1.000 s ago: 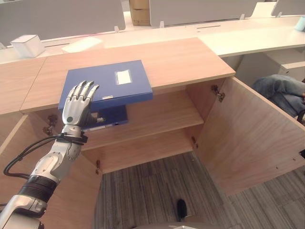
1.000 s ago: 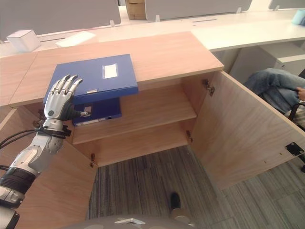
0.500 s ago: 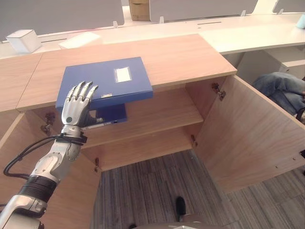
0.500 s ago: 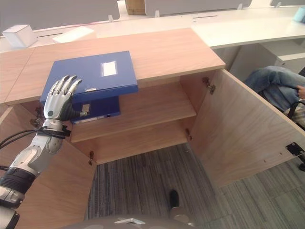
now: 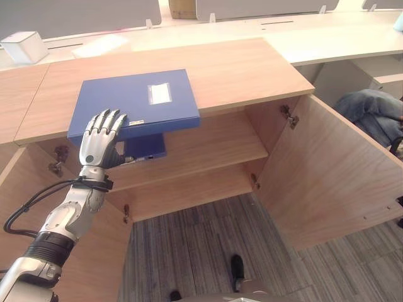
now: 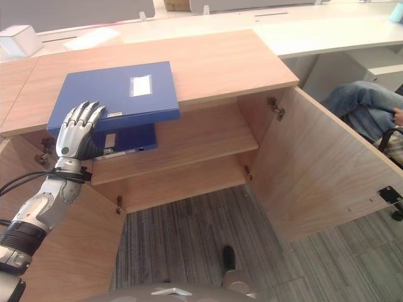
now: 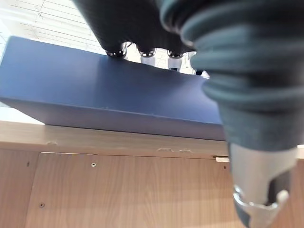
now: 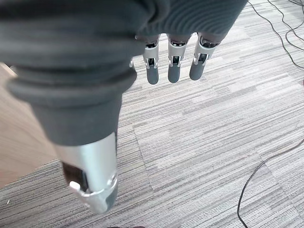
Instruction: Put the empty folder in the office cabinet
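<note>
**deskbot_fan:** So where's the folder at right now?

**cab_watcher:** The blue folder is lying flat on top of the office cabinet, at the front left, with its front edge sticking out a bit past the cabinet's edge. There's a second blue folder on the upper shelf right underneath it.

**deskbot_fan:** And the hands?

**cab_watcher:** The left hand is at the folder's near left corner. Fingers are up over the top face, thumb below the overhanging edge, so it's open around that corner. The left wrist view shows the fingertips resting on the blue cover. The right hand is hanging over the grey carpet, fingers relaxed, holding nothing.

**deskbot_fan:** Cabinet open?

**cab_watcher:** Yep, both doors swung wide, right door standing well out. A person's knee in jeans shows just past it.
</note>
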Motion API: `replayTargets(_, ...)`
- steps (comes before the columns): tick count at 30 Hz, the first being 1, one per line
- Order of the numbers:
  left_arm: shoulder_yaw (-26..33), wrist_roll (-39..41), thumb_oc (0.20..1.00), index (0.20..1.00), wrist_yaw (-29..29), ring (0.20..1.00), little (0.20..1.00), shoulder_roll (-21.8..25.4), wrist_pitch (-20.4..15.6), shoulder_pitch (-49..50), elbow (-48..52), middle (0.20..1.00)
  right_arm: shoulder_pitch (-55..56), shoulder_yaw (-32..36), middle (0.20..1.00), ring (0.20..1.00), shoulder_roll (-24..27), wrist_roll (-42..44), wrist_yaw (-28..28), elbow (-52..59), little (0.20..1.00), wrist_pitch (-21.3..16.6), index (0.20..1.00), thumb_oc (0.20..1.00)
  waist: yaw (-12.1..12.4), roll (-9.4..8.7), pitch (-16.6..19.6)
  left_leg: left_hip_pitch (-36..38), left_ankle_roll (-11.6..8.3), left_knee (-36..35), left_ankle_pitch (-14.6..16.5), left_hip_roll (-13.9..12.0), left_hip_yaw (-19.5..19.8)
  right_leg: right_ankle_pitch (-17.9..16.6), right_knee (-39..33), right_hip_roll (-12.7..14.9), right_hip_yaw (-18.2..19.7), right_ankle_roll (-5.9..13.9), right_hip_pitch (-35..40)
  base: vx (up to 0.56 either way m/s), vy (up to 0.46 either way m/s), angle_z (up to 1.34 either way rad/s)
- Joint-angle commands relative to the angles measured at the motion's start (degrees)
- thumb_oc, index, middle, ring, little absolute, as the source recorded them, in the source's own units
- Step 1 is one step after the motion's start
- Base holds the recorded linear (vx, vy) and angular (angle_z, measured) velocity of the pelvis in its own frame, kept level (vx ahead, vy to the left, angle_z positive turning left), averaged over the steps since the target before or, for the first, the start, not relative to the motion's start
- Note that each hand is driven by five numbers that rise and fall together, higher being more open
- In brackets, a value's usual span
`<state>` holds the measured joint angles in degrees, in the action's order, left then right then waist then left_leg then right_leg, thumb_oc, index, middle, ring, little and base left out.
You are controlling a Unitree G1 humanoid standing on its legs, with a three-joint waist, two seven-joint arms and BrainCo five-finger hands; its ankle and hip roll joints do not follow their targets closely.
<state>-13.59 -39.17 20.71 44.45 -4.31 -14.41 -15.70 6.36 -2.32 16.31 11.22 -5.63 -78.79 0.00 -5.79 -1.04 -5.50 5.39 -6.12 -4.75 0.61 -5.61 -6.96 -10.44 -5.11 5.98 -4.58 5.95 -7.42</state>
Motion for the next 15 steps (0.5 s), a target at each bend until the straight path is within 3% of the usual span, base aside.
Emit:
replayTargets(1, 2.5, -0.2, 1.000, 1.000, 0.7, 1.000, 1.000, 3.7, 0.3, -4.8, -1.6, 1.000, -3.3, -2.6, 1.000, 1.000, 1.5, -0.7, -1.4, -1.4, 1.000, -0.3, 1.000, 1.000, -1.3, -1.89, -0.7, -3.8, -0.98, -0.3, 3.7, 0.3, -0.6, 6.1, 0.1, 2.9, -0.9, 4.68, 2.3, 0.00, 0.000, 0.00)
replayTargets(15, 1.7, -0.7, 1.000, 1.000, 1.2, 1.000, 1.000, 4.0, 0.3, -6.6, -1.7, 1.000, -3.3, -2.6, 1.000, 1.000, 1.5, -0.4, -1.5, -1.3, 1.000, -0.5, 1.000, 1.000, -1.5, -1.92, -1.0, -4.6, -1.09, -0.3, 3.4, 0.3, -0.8, 5.8, 0.1, 3.0, -1.0, 4.73, 1.6, 0.00, 0.000, 0.00)
